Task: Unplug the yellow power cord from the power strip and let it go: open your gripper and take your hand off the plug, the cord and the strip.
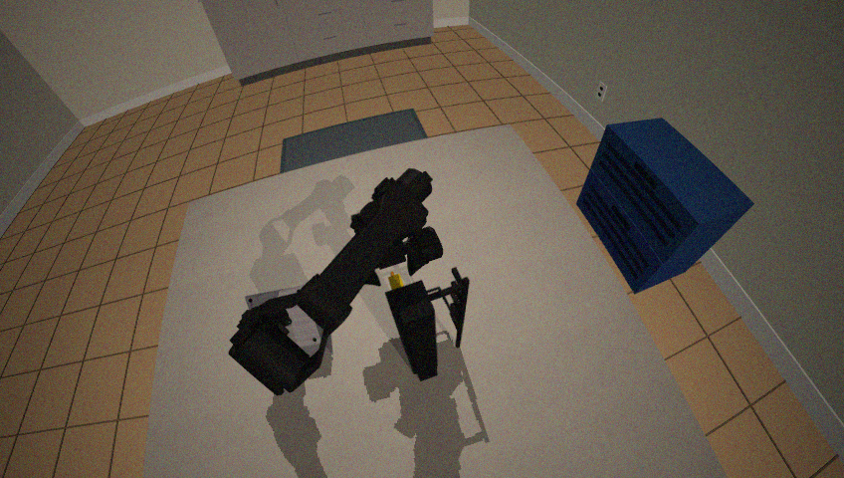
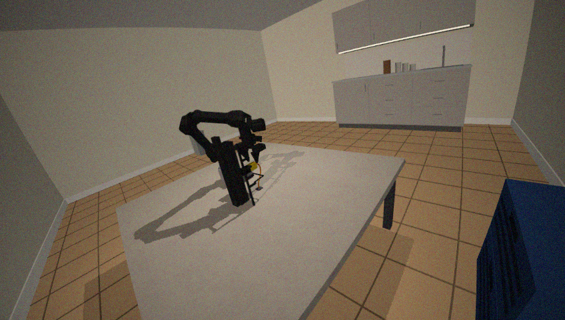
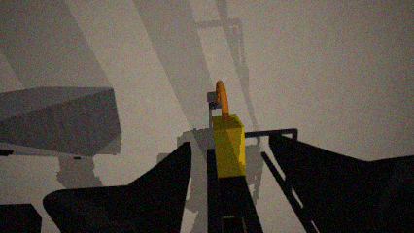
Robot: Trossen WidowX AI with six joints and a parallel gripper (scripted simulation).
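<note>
plug: the blocky yellow plug (image 3: 228, 146) sits at the upper end of the tall black power strip (image 1: 414, 323), and in the wrist view it lies in the gap between the two dark fingers; whether its prongs are seated or already pulled out of the socket I cannot tell.
cord: a thin orange cord (image 3: 222, 98) arcs from the plug's far face down to a small grey end piece on the pale grey worktop (image 2: 277, 237).
strip: it stands leaning on the worktop, with a thin black wire frame (image 1: 457, 302) just beside it.
tool: the black parallel-jaw tool (image 3: 228, 199) is spread apart and grasps nothing; pale gaps show on both sides of the plug, so neither finger appears to touch it.
arm: the black arm (image 1: 355, 254) reaches over the strip from its base on the worktop's left part.
handling, as a judgement: the plug looks rigid, small and light, with flat side faces that suit a pinch across its width; the cord looks springy and would drag the plug if caught, so it makes a poor hold.
progress, as a judgement: the release seems made; backing the tool straight away from plug, cord and strip remains.
risk: a finger may brush the plug or the wire frame while retreating.
</note>
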